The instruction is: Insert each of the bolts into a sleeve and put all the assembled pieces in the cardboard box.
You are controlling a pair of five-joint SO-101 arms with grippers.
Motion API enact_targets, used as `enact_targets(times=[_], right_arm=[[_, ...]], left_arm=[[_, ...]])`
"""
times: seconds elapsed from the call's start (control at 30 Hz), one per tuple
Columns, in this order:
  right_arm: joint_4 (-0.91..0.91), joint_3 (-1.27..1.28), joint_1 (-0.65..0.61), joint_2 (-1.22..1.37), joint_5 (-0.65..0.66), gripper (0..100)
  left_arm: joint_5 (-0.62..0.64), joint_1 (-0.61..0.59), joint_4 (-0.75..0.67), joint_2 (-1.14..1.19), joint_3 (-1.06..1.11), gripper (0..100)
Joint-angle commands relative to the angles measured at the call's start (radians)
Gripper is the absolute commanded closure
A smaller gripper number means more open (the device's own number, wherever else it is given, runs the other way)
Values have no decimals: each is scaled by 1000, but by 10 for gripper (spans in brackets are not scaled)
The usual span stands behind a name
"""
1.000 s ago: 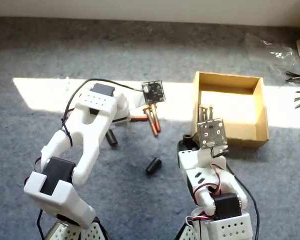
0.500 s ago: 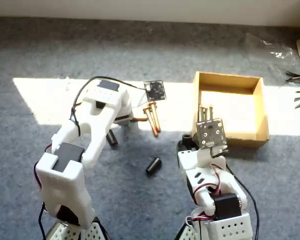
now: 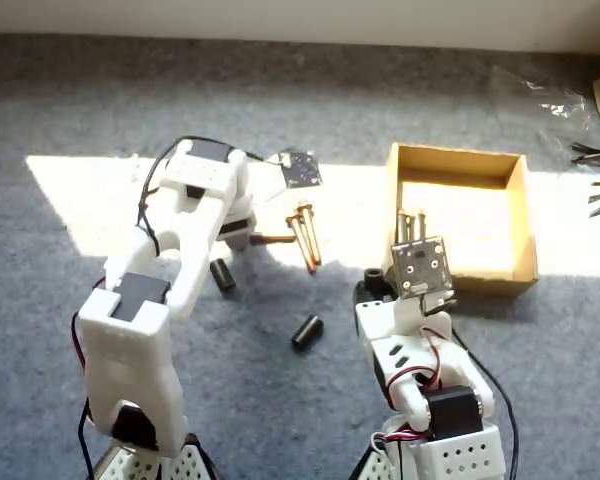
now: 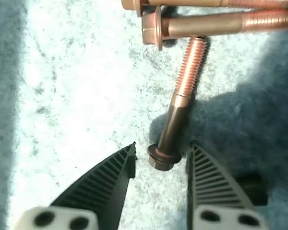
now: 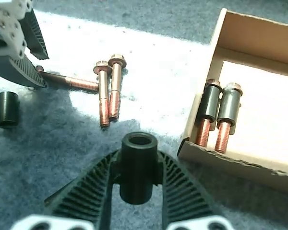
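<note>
Straddling copper flange-head bolt (image 4: 178,112), ribbed fingers of left gripper (image 4: 162,149) narrowly apart; clamping smooth black tubular sleeve (image 5: 139,143) in right gripper (image 5: 138,162).

My left fingers (image 4: 110,177) have open room on either side of the lone bolt's (image 4: 178,115) head. Its tip ends just beside the pair of bolts (image 4: 206,24) lying across it. The bare carpet (image 3: 280,400) between the arms carries two loose sleeves (image 3: 307,331). Inside the cardboard box (image 3: 392,200), two assembled pieces (image 5: 221,112) crowd one wall, and the remaining floor is free.
</note>
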Motion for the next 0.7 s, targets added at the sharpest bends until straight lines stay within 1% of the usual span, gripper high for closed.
enact_targets(times=[0.0, 0.1, 0.3, 0.53, 0.6, 0.67], right_arm=[[-24, -7, -5, -10, 11, 995], [-24, -7, -5, -10, 11, 995], [-24, -7, -5, -10, 11, 995], [-24, -7, -5, -10, 11, 995], [-24, -7, -5, -10, 11, 995], [-24, -7, -5, -10, 11, 995]], left_arm=[[-8, -4, 28, -12, -51, 832], [-8, -4, 3, -10, -48, 832], [-8, -1, -3, -1, -47, 832], [-8, 5, -3, 119, -58, 835], [-8, 4, -3, 119, -58, 870], [-8, 4, 0, 110, -58, 931]])
